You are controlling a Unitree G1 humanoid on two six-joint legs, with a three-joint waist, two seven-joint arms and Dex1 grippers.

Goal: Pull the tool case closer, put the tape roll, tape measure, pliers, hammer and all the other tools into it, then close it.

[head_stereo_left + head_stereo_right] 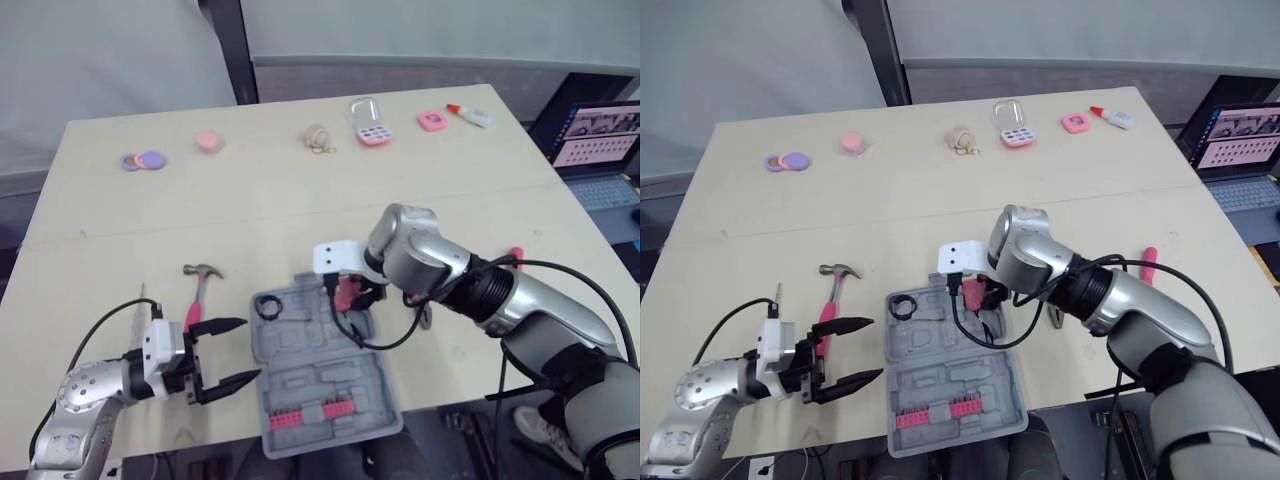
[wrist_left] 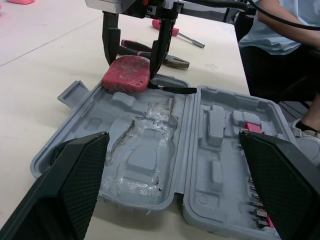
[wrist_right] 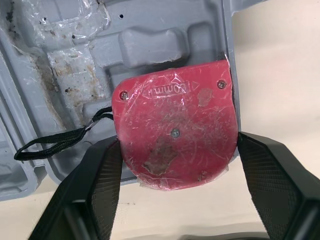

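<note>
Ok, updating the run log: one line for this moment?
right hand: gripping tape measure at open tool case rim | left hand: open, beside it | hammer, pliers: on table

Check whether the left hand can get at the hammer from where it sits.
Probably yes. The hammer lies on the table right beside the open left hand, nothing between them; the right hand holds the tape measure at the tool case, well aside.

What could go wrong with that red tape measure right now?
The right hand holds the tape measure straddling the rim of the tool case; released there, it might tip onto the table. Its black strap trails toward the hinge and could get pinched when the case closes.
</note>
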